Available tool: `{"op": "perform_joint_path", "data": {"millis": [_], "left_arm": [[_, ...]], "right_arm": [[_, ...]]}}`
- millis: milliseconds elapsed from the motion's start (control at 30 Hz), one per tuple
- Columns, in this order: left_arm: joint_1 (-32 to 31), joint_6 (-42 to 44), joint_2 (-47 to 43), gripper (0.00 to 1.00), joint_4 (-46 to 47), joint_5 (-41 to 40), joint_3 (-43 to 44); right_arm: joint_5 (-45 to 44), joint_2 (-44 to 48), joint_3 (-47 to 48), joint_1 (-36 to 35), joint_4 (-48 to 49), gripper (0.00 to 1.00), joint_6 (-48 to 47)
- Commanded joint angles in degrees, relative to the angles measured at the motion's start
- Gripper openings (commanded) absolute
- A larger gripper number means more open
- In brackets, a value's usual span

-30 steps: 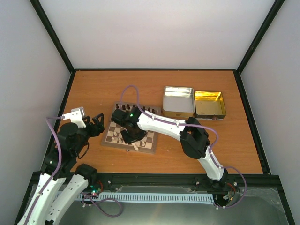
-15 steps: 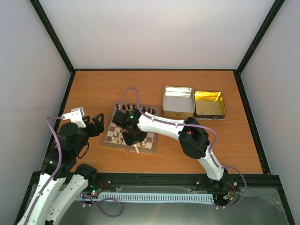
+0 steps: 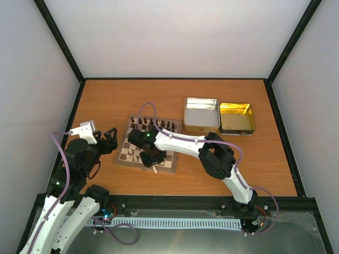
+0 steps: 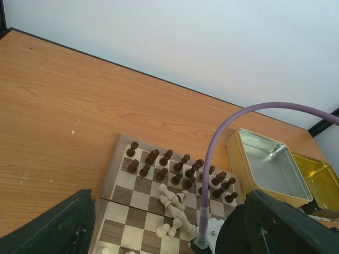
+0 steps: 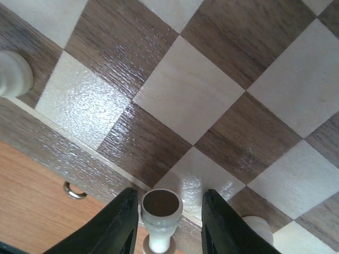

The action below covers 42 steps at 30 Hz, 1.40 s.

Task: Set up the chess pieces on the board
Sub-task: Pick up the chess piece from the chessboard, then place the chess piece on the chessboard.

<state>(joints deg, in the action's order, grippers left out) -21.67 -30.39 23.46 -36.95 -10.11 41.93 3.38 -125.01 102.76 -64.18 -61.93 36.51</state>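
The chessboard (image 4: 139,186) is seen lying on the wooden counter (image 3: 254,159), left of its middle. A silver tin (image 3: 201,114) and a gold tin (image 3: 237,117), both open-topped, are set side by side at about 2 o'clock from it. Dark chessmen (image 4: 175,164) are stood upright in two rows along the board's 12 o'clock edge. Pale chessmen (image 4: 174,203) are seen lying toppled in a small heap near the board's middle, and a few more pale ones can be made out toward its 6 o'clock side.

The right fingers (image 5: 121,225) are held low over the board's 6 o'clock edge, with the arm stretched across from the 4 o'clock side. Between them a single pale piece (image 5: 160,207) is framed; its round, dark-centred end is turned to the wrist camera and its stem runs back between the fingers. The fingers are set narrowly either side of it. One is seen almost against the piece while a slit of board shows beside the other, so it cannot be told whether the piece is actually pinched. A small metal ring (image 5: 74,190) is fixed at the board's rim, with bare counter beyond it.

The left fingers (image 4: 53,227) are spread wide with nothing between them. They are held raised above the counter, just beside the board's 9 o'clock edge. A purple cable (image 4: 238,114) is arched over the board from the right arm.
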Motion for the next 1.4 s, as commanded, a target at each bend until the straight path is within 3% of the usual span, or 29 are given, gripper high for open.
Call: {"op": "perform_joint_path", "data": {"millis": [0, 300, 400, 533, 600, 733, 900, 1033, 1200, 1367], "left_arm": [[-0.39, 0.61, 0.03, 0.78, 0.39, -0.71, 0.32], [-0.39, 0.25, 0.38, 0.78, 0.26, 0.05, 0.43], [-0.39, 0.54, 0.43, 0.79, 0.59, 2.16, 0.46], [-0.39, 1.48, 0.79, 0.79, 1.93, 8.50, 0.62], [-0.39, 1.92, 0.72, 0.87, 3.66, 13.43, 0.00], [-0.39, 1.91, 0.10, 0.92, 9.79, 22.82, -2.99], [-0.41, -1.34, 0.88, 0.93, 18.11, 31.65, -6.83], [-0.39, -8.67, 3.47, 0.93, 23.25, 36.33, -8.97], [-0.39, -19.62, 6.34, 0.79, 29.97, 39.20, -11.14], [-0.39, -24.15, 9.01, 0.62, 31.96, 38.71, -12.17]], "right_arm": [[-0.88, -1.24, -0.97, -0.43, 1.16, 0.32, 0.24], [-2.61, 2.31, -5.90, -0.35, 10.01, 0.13, 3.46], [-5.32, 8.59, -10.22, -0.13, 17.45, 0.12, 6.11], [-7.10, 20.93, -19.88, 1.16, 34.57, 0.12, 11.50], [-6.37, 26.50, -26.10, 2.18, 44.50, 0.14, 15.92], [-4.33, 35.20, -37.25, 4.09, 62.88, 0.14, 28.47], [-7.19, 39.75, -40.56, 4.50, 67.32, 0.14, 43.84], [-9.96, 41.34, -41.93, 4.51, 68.16, 0.14, 53.25], [-11.74, 42.77, -44.33, 4.49, 70.47, 0.14, 60.85], [-10.46, 43.10, -45.88, 4.48, 73.50, 0.14, 64.70]]}}
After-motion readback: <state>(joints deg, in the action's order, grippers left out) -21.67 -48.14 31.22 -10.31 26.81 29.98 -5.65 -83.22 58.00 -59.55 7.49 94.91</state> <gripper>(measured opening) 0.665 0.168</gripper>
